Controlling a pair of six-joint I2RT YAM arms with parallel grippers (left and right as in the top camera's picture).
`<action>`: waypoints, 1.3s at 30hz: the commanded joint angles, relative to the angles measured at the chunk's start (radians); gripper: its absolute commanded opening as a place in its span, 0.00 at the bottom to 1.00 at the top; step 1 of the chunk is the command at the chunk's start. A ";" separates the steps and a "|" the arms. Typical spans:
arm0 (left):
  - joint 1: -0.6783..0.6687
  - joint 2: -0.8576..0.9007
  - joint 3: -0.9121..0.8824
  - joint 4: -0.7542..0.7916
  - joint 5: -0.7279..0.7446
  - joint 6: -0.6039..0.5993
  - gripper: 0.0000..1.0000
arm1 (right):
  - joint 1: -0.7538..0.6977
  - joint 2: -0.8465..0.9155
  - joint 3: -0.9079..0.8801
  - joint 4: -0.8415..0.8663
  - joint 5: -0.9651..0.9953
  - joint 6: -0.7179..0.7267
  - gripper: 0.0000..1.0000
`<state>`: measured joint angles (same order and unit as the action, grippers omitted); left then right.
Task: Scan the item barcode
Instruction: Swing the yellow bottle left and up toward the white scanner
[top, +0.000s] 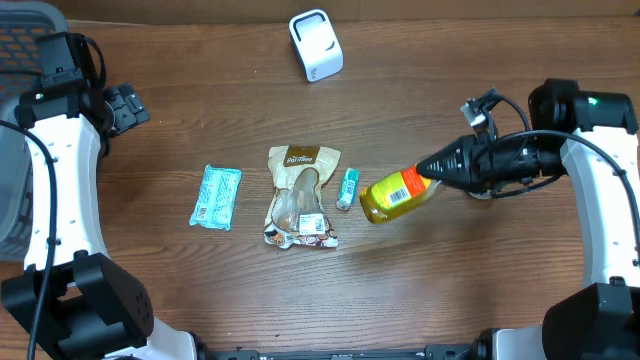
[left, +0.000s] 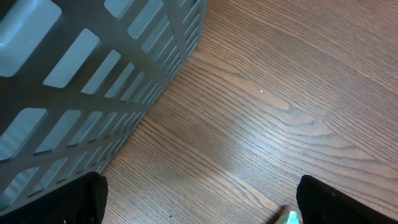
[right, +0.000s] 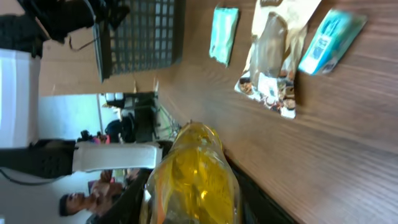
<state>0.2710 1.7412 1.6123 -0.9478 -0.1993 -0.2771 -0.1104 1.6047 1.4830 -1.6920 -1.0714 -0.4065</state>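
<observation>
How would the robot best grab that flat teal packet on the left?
Probably from straight above, fingers closing on its two long edges near the middle. The teal packet lies flat on the table and is narrow that way, so a side approach finds nothing to pinch.

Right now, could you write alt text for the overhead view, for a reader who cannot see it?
The right gripper holds a yellow bottle by its top end at a wooden table. Beside it lie a small teal tube, a snack pouch and a teal packet; a white scanner stands farther back. The open left gripper is near a grey basket.
</observation>
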 joint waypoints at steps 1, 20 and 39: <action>0.010 -0.009 0.018 0.002 -0.013 0.012 0.99 | 0.007 -0.028 0.015 -0.003 -0.063 -0.066 0.04; 0.010 -0.009 0.018 0.002 -0.013 0.012 1.00 | 0.206 -0.028 0.015 -0.002 -0.135 -0.068 0.04; 0.009 -0.009 0.018 0.002 -0.013 0.012 0.99 | 0.206 -0.028 0.015 0.204 0.152 -0.003 0.04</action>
<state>0.2710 1.7412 1.6123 -0.9478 -0.1997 -0.2771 0.0940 1.6035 1.4830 -1.5322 -0.9901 -0.4629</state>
